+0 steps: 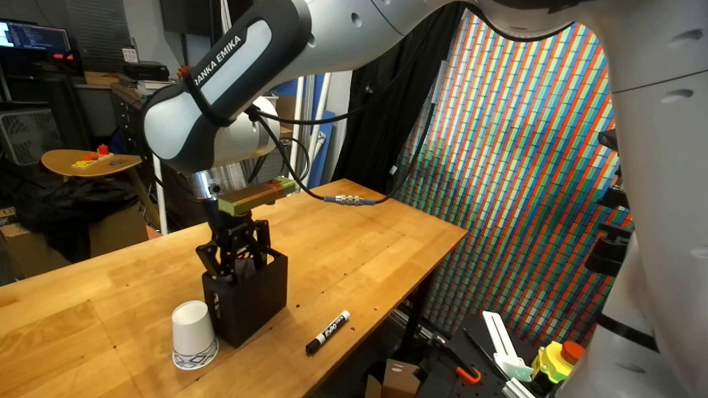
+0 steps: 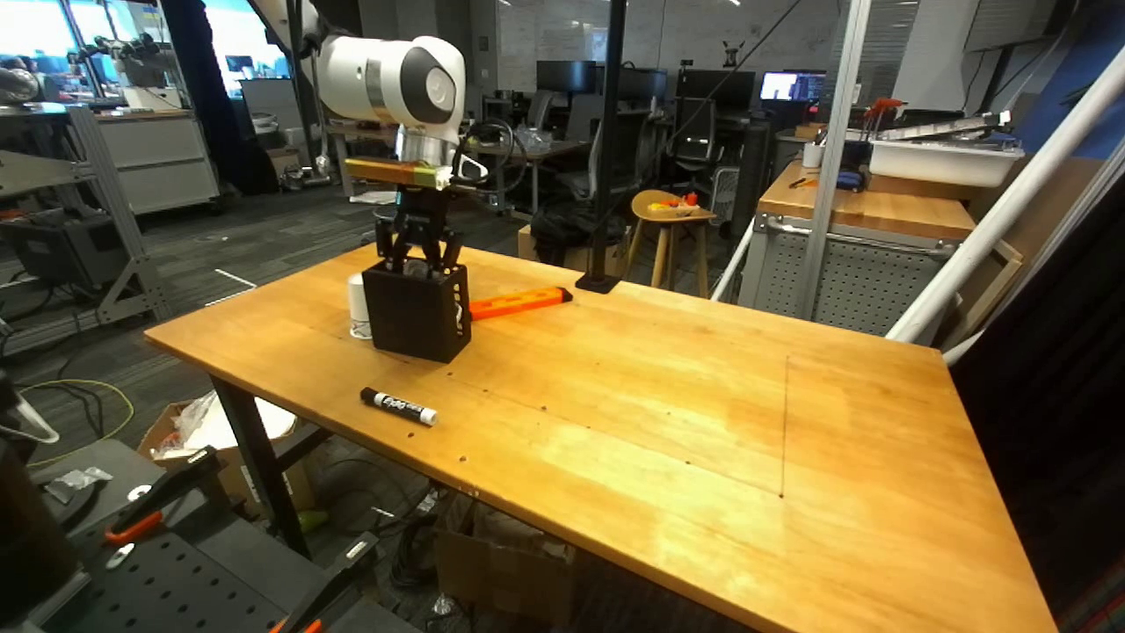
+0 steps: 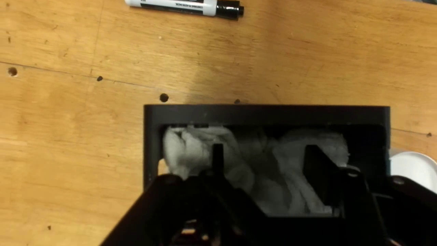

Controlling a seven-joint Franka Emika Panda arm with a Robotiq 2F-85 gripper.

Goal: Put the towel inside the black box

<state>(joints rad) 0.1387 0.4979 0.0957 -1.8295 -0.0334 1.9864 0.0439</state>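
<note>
The black box [image 1: 260, 304] stands upright on the wooden table, seen in both exterior views [image 2: 409, 312]. From above, in the wrist view, its rim [image 3: 266, 114] frames the towel [image 3: 191, 147], a crumpled white cloth lying in folds inside. My gripper [image 3: 265, 147] points down into the box's opening. Its two dark fingers stand well apart, with towel folds showing in the gap and below; the cloth does not look pinched. In an exterior view, the gripper [image 1: 238, 273] has its fingertips hidden behind the box walls. How deep the cloth reaches cannot be seen.
A white paper cup [image 1: 191, 331] stands upside down right beside the box. A black-and-white marker [image 1: 327, 333] lies near the table edge [image 2: 615, 536]. Behind the box in an exterior view is an orange tool [image 2: 518, 303], near a black post [image 2: 606, 176].
</note>
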